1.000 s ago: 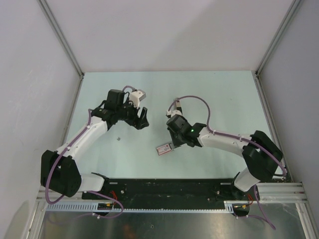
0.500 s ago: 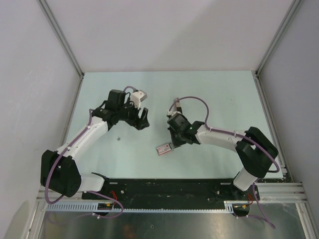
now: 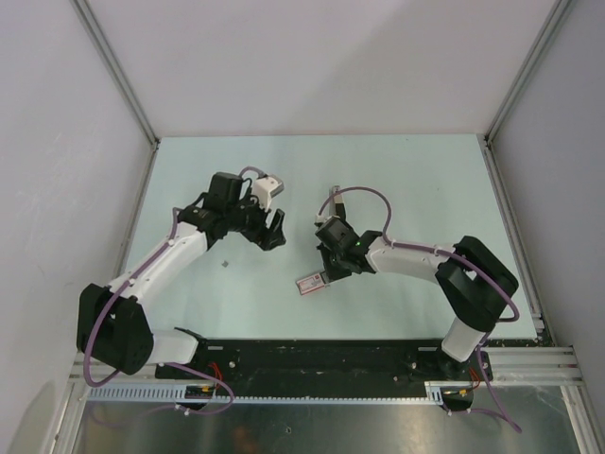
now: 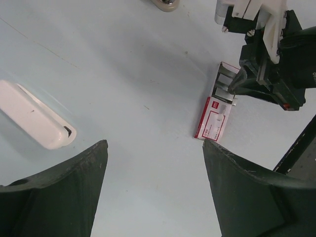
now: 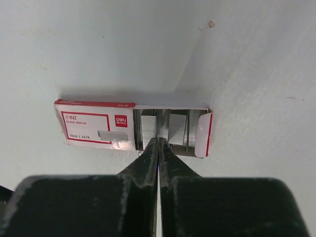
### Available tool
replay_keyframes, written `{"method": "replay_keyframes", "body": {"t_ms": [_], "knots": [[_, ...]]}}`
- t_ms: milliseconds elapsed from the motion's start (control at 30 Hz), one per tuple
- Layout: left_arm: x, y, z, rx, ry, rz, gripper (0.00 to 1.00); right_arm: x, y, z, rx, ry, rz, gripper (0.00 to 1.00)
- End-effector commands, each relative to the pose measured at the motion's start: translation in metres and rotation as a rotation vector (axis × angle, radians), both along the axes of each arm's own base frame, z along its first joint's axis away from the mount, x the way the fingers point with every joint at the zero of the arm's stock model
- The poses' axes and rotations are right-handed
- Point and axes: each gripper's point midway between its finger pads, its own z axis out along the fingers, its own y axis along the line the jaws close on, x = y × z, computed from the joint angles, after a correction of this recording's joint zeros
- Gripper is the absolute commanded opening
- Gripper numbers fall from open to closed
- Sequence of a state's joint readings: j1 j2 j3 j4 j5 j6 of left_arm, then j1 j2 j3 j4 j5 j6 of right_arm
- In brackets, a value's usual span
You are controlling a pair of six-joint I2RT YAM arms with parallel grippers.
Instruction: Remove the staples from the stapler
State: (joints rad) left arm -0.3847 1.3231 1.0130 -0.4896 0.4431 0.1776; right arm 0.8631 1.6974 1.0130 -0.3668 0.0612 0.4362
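The stapler's white shell (image 4: 34, 121) lies on the table at the left of the left wrist view; I cannot pick it out in the top view. My left gripper (image 3: 272, 230) is open and empty above the table, and it also shows in its own view (image 4: 153, 148). My right gripper (image 3: 326, 272) is shut, and its tips (image 5: 158, 140) rest at the open end of a pink-and-grey packet (image 5: 96, 127), against the grey staples (image 5: 177, 127) lying in it. I cannot tell whether a strip is pinched between the tips. A tiny grey bit (image 3: 225, 264) lies near the left arm.
The packet (image 3: 310, 282) lies at the table's middle, near the front. A rounded metal piece (image 4: 165, 4) shows at the top edge of the left wrist view. The black base rail (image 3: 312, 359) runs along the near edge, and walls stand on three sides.
My left gripper has shifted slightly to the right. My right arm's elbow has swung left, while its gripper stays at the packet.
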Motion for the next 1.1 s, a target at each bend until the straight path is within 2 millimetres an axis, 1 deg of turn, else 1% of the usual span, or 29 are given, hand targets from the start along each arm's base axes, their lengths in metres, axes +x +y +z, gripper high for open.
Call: {"method": "replay_keyframes", "body": {"t_ms": [0, 100, 167, 200, 267, 367, 467, 600, 667, 833, 1067], "knots": [[-0.008, -0.004, -0.010, 0.051, -0.038, -0.098, 0.83, 0.008, 0.015, 0.020, 0.083, -0.025, 0.010, 0.00], [-0.017, -0.006, -0.026, 0.095, -0.033, -0.156, 0.83, 0.013, 0.017, 0.048, 0.168, -0.043, -0.003, 0.03], [-0.024, -0.008, -0.039, 0.134, -0.031, -0.206, 0.82, 0.019, 0.013, 0.063, 0.217, -0.051, -0.023, 0.08], [-0.029, -0.008, -0.046, 0.157, -0.032, -0.235, 0.82, 0.023, 0.009, 0.068, 0.236, -0.054, -0.038, 0.10], [-0.037, -0.009, -0.061, 0.209, -0.033, -0.286, 0.81, 0.030, -0.003, 0.071, 0.256, -0.049, -0.073, 0.15], [-0.047, -0.009, -0.078, 0.283, -0.042, -0.349, 0.80, 0.036, -0.022, 0.061, 0.286, -0.014, -0.131, 0.18], [-0.054, -0.009, -0.092, 0.345, -0.042, -0.394, 0.80, 0.036, -0.034, 0.042, 0.336, 0.053, -0.175, 0.21], [-0.057, -0.009, -0.106, 0.397, -0.025, -0.430, 0.80, 0.029, -0.040, 0.020, 0.410, 0.138, -0.211, 0.22], [-0.058, -0.012, -0.110, 0.414, -0.022, -0.444, 0.79, 0.027, -0.041, 0.013, 0.442, 0.167, -0.222, 0.22], [-0.058, -0.018, -0.118, 0.456, -0.022, -0.471, 0.79, 0.028, -0.040, 0.008, 0.523, 0.189, -0.238, 0.22], [-0.056, -0.024, -0.126, 0.487, -0.015, -0.485, 0.78, 0.030, -0.039, 0.004, 0.586, 0.214, -0.260, 0.22]]}}
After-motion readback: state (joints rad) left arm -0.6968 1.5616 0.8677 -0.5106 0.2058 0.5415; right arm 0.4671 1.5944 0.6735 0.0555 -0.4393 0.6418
